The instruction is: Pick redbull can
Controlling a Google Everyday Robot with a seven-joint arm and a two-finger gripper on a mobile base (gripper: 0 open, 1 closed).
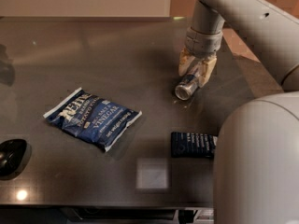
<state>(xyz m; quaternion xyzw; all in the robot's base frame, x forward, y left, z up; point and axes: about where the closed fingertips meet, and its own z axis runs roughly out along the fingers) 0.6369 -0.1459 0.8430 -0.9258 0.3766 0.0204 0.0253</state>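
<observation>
The redbull can (185,88) is a slim silver and blue can lying on its side on the dark table (117,55), at the right of centre, with its shiny round end facing me. My gripper (194,75) comes down from above on the grey arm. Its two tan fingers (183,63) are closing on the can's sides but not yet shut, covering the upper part of the can. The can looks level with the table surface; I cannot tell whether it is raised.
A blue-and-white chip bag (91,118) lies flat at the left of centre. A dark blue snack bar wrapper (192,144) lies near the front right. A black round object (11,157) sits at the front left edge. The arm's grey body (257,167) fills the lower right.
</observation>
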